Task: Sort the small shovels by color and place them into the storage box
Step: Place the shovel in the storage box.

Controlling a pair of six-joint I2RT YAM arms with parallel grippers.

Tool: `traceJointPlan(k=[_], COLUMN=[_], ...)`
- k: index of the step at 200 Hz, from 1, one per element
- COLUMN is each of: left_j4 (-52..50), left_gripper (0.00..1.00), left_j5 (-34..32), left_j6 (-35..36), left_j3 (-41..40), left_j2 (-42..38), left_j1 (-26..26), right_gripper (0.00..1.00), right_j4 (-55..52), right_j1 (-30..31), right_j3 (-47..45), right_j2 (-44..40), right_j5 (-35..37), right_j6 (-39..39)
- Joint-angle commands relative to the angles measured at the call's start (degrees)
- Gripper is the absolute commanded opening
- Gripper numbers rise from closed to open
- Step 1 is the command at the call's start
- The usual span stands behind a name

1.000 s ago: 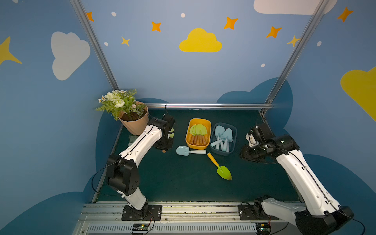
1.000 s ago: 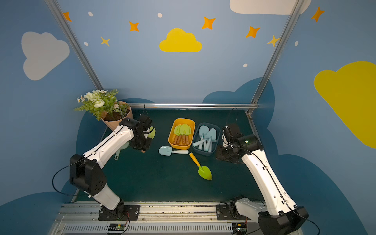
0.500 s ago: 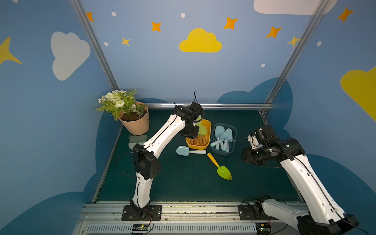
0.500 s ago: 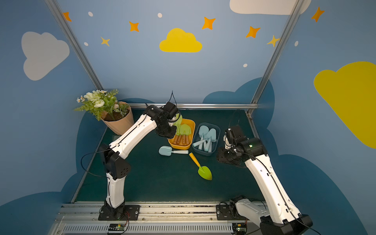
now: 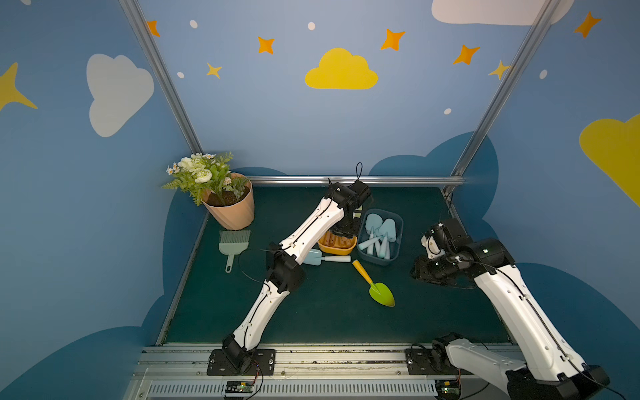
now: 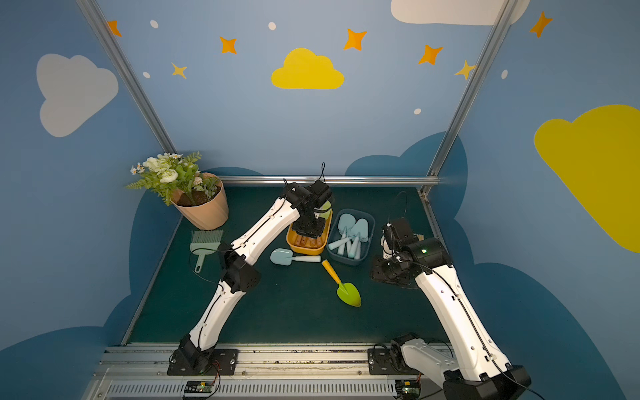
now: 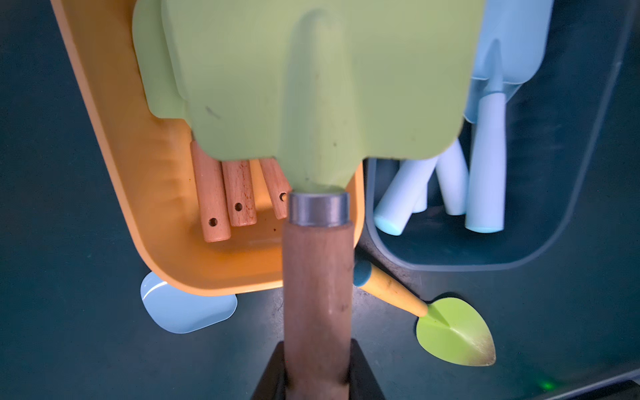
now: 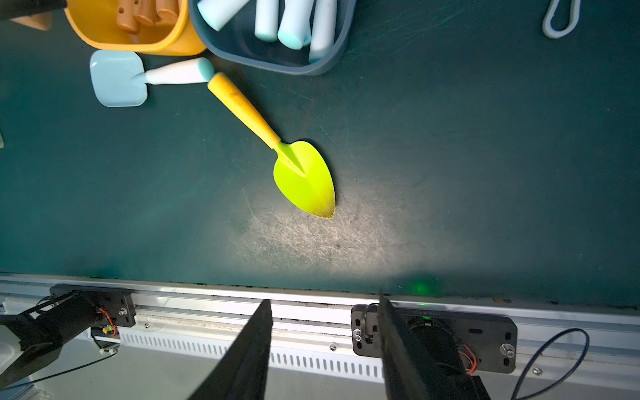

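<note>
Above the dark green worktop (image 5: 311,322), my left jaws clamp a green shovel (image 7: 311,86), stiff and light I'd judge, by its wooden handle, blade just ahead over the orange box (image 7: 114,173); right jaws stand part-open, empty.

Both top views look down from high up and far off at the whole surface (image 5: 311,325). The wrist cameras look closely along my left fingers (image 7: 268,381) and my right fingers (image 8: 242,363). Both share the orange-handled shovel (image 8: 304,180) beyond them.
</note>
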Motion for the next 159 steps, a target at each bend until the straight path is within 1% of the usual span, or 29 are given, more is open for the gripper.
traceJointPlan(k=[1,56,91,159], left_j4=[-1.2,-2.0,-1.9,-0.7], left_gripper=[0.03,0.03,0.03,0.03], left_j5=[-1.3,-1.2,0.8,4.3], left_j6=[-1.3,-3.0,-2.8,-2.5], left_j3=[1.0,0.8,0.8,0.8], left_j2=[2.5,5.3,6.7,9.5], left_j1=[1.0,4.1,6.2,6.6], right_gripper=[0.50,0.51,0.51,0.51], right_j4=[0.9,1.1,1.2,1.3], right_j1=[-0.4,-0.8,-1.0,-1.1], right_j3=[-0.9,-1.9,-2.2,-2.1], right_j2=[0.3,1.2,2.2,3.9], right_j5=[0.6,2.4,3.1,3.1], right_j6=[-0.7,-0.6,-0.3,0.1])
